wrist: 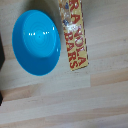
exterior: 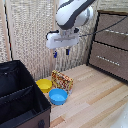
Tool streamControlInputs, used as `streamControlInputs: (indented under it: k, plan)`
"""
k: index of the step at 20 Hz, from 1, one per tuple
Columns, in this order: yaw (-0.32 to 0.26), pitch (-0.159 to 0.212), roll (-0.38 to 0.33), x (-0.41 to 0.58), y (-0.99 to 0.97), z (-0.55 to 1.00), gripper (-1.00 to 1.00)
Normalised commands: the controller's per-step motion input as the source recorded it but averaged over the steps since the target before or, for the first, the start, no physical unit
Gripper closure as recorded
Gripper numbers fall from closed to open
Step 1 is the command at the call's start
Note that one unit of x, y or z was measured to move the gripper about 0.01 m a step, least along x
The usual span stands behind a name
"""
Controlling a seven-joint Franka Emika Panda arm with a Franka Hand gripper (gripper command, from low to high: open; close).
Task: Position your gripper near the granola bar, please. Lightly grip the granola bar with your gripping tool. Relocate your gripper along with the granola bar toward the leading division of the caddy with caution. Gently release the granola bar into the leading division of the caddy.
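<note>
Gripper (exterior: 61,52) hangs in mid-air, well above the wooden table (exterior: 95,100), with nothing between its two dark blue fingers (exterior: 67,51). Jaws look parted, a clear gap shows between them in the exterior view. White mount sits flat above the fingers; the white-and-grey arm (exterior: 74,14) goes up out of the top of the picture.

Granola bar (exterior: 62,80) stands on edge on the table, leaning slightly, roughly below the gripper but well apart from it. In the wrist view the granola bar (wrist: 74,34) shows red lettering on yellow-orange and sits just beside the blue bowl (wrist: 36,42); can't tell whether they touch.

Blue bowl (exterior: 58,96) sits in front of the carton in the exterior view. Yellow bowl (exterior: 44,85) is just beside the carton, on the exterior view's left.

Caddy (exterior: 20,100) is at the exterior view's left, black fabric walls, divider across it. Leading division of the caddy (exterior: 19,106) is the compartment nearer the camera; its inside is dark, contents not readable.

Brown drawer cabinet (exterior: 111,45) stands at the exterior view's right, behind the table area.

Fingers are not seen in the wrist view.
</note>
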Motion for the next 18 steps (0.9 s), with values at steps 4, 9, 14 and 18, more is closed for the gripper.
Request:
streamControlInputs:
  k: [4, 9, 14, 18]
  plan:
    - [0.013, 0.002, -0.024, -0.007, -0.02, -0.51, -1.00]
    - [0.000, -0.002, -0.060, 0.000, -0.01, -0.64, -1.00]
    - [0.030, -0.004, -0.104, -0.009, -0.04, -0.62, -1.00]
    - [0.076, -0.003, -0.229, -0.094, 0.04, -0.77, -1.00]
